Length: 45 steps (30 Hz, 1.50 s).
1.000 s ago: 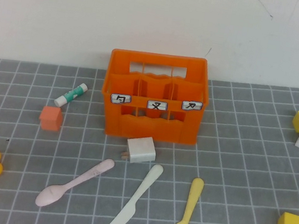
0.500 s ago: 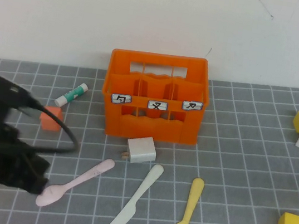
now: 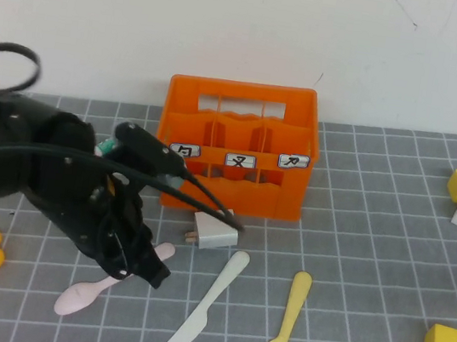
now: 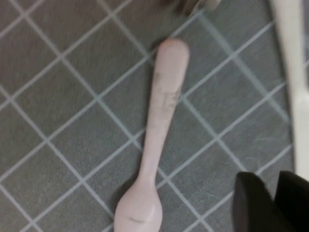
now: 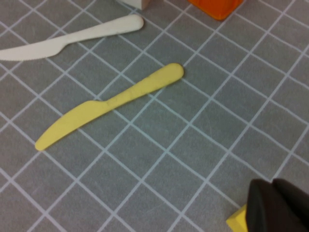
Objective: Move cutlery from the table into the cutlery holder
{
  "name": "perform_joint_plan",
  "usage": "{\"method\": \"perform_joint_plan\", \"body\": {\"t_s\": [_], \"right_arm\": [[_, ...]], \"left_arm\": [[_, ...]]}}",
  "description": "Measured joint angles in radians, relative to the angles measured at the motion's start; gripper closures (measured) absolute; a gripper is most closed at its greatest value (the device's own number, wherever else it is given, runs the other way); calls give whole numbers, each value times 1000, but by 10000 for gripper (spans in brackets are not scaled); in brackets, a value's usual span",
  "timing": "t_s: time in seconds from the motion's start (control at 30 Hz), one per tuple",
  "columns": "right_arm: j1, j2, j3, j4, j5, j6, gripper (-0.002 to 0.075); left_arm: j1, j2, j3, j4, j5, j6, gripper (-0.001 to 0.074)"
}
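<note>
Cutlery lies flat on the grey gridded surface (image 3: pixel 372 244): pale pink plastic spoon (image 4: pixel 157 130) under the left pincer (image 4: pixel 270 203), its opening unclear; right pincer (image 5: pixel 280 208) parked beside a yellow cube.

A: Where is the high view looking from?

B: It is looking down from a raised spot at the near edge of the table (image 3: pixel 389 247), facing the far wall and taking in the crate (image 3: pixel 236 146) and all the cutlery.

A: And the wrist cameras?

B: Each is hanging close over the table, aiming nearly straight down. The left one is framing the pink spoon (image 4: pixel 154 145); the right one is framing the yellow knife (image 5: pixel 111 104).

A: What are they sharing?

B: Both are catching the white knife (image 5: pixel 72 36), which the high view is showing too.
</note>
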Motion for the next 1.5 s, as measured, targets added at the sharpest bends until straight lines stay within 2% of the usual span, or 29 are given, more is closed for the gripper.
{"method": "perform_joint_plan", "body": {"t_s": [0.23,0.33,0.43,0.6,0.9,1.5], "right_arm": [[0,0,0,0,5,-2,729],[0,0,0,0,5,-2,729],[0,0,0,0,5,-2,729],[0,0,0,1,5,-2,729],[0,0,0,2,5,-2,729],[0,43,0,50,-19,-12,729]], "left_arm": [[0,83,-16,46,-64,-31,497],[0,127,-56,48,-39,-29,420],[0,177,-113,48,-8,-29,378],[0,260,-178,51,9,10,371],[0,386,-246,72,-5,43,416],[-2,438,-259,83,-34,48,421]]}}
